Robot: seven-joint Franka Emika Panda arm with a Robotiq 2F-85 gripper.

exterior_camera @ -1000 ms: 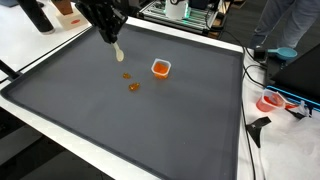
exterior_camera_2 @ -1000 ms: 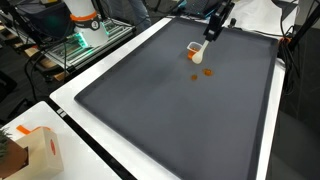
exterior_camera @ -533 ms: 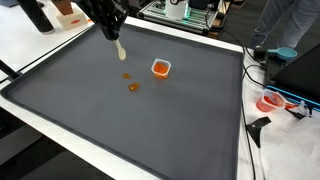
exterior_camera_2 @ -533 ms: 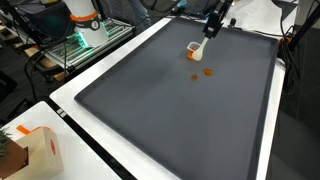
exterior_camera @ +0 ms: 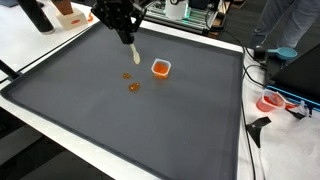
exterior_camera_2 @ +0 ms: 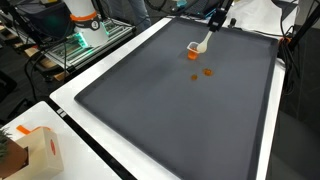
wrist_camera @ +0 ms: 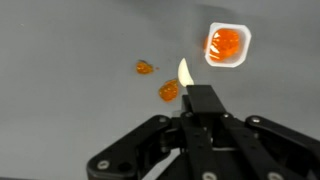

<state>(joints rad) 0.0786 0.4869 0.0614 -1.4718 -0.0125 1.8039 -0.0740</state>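
Observation:
My gripper (exterior_camera: 126,34) is shut on a white plastic spoon (exterior_camera: 133,56) whose bowl hangs well above the dark grey mat (exterior_camera: 150,130). A small white cup (exterior_camera: 160,68) with orange pieces inside stands a little beyond the spoon's tip. Two loose orange pieces (exterior_camera: 133,87) lie on the mat below the spoon. In the wrist view the spoon (wrist_camera: 184,71) sticks out between the closed fingers (wrist_camera: 200,100), with the cup (wrist_camera: 227,45) to its upper right and the orange pieces (wrist_camera: 169,91) beside the tip. In an exterior view the spoon (exterior_camera_2: 203,43) overlaps the cup (exterior_camera_2: 194,47).
The mat lies on a white table (exterior_camera: 30,120). Dark bottles (exterior_camera: 36,15) stand at a far corner. A red and white container (exterior_camera: 272,101) and cables lie off the table's side. A cardboard box (exterior_camera_2: 30,152) sits near a front corner. People stand behind the table.
My gripper has carried the spoon sideways across the mat toward the white cup; the spoon's tip is now close beside the cup. The orange pieces have not moved.

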